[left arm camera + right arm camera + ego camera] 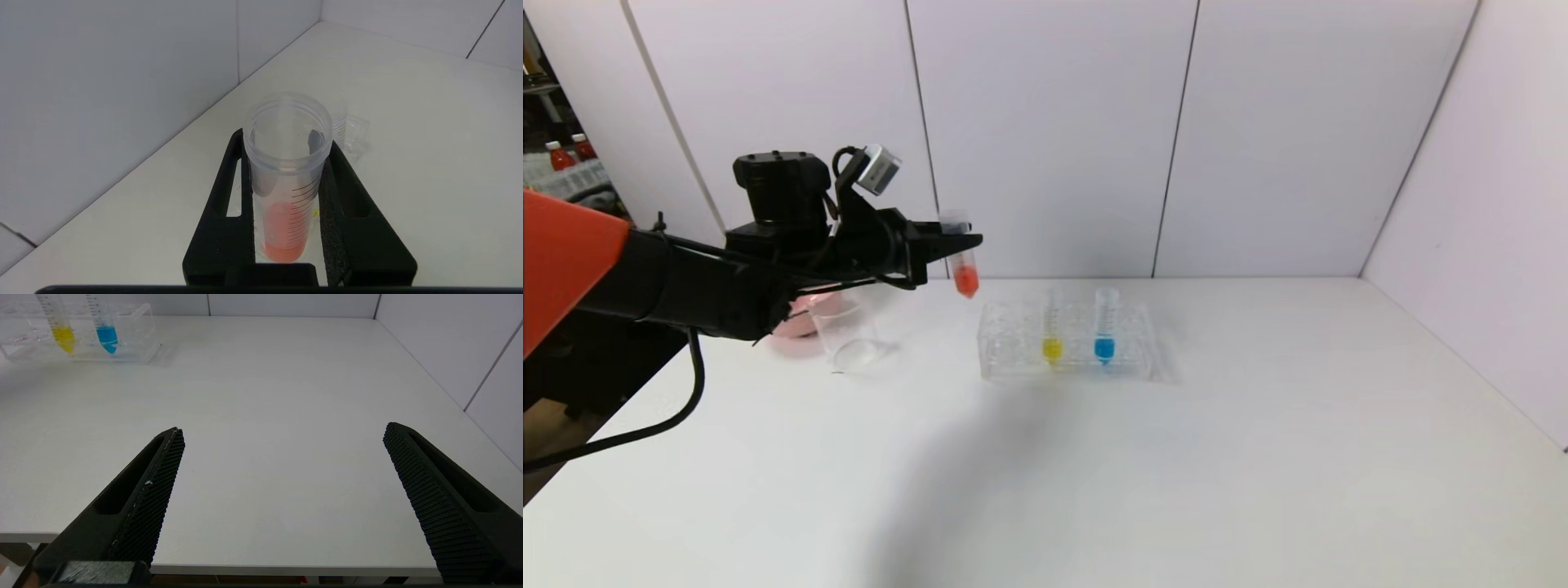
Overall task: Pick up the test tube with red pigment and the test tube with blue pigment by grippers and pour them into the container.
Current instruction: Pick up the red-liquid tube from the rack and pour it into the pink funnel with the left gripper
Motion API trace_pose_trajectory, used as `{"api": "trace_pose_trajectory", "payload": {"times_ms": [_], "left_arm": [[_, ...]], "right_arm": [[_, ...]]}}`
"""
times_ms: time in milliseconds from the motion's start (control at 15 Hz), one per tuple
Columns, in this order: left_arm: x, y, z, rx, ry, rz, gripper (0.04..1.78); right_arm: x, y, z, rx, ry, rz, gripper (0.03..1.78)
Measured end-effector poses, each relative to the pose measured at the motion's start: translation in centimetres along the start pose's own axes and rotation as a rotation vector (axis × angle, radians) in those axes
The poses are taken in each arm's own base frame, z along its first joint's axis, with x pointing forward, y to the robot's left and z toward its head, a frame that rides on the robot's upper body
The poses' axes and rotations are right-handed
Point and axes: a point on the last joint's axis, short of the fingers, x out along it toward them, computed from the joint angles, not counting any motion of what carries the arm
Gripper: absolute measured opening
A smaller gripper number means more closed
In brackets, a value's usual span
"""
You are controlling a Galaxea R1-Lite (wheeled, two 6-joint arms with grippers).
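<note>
We hold the test tube with red pigment [965,265] upright, clamped in our left gripper [960,238] above the table, between the rack [1013,359] and the container [848,335]. Next, we judge, comes carrying it over the container and tilting. Our right gripper [282,437] waits spread apart, empty; the test tube with blue pigment [1104,327] stands racked.

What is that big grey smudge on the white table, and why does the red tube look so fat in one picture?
Head view: the smudge is a soft shadow on the table. Left wrist view: the test tube with red pigment sits very near the lens between the left gripper's fingers, so its rim looms large.
</note>
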Motion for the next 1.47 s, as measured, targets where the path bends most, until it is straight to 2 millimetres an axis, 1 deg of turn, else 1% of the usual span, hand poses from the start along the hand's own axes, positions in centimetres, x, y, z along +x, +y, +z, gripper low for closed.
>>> {"api": "trace_pose_trajectory", "payload": {"times_ms": [133,333,533,867,1067,1467], "left_arm": [[-0.9,-0.3,1.0,-0.003,0.008,0.076,0.46],[-2.0,-0.6,2.2,0.004,0.019,0.248,0.46],[-3.0,-0.7,3.1,0.009,0.020,0.415,0.46],[-4.7,-1.8,4.4,-0.015,0.057,0.613,0.46],[-6.3,-1.7,4.9,-0.012,0.050,0.680,0.46],[-10.3,-0.1,5.4,-0.026,0.036,0.792,0.46]], "right_arm": [[0.0,0.0,0.0,0.000,0.000,0.000,1.77],[0.0,0.0,0.0,0.000,0.000,0.000,1.77],[0.0,0.0,0.0,0.000,0.000,-0.001,1.77],[0.0,0.0,0.0,0.000,0.000,0.000,1.77],[0.0,0.0,0.0,0.000,0.000,0.000,1.77],[0.0,0.0,0.0,0.000,0.000,0.000,1.77]]}}
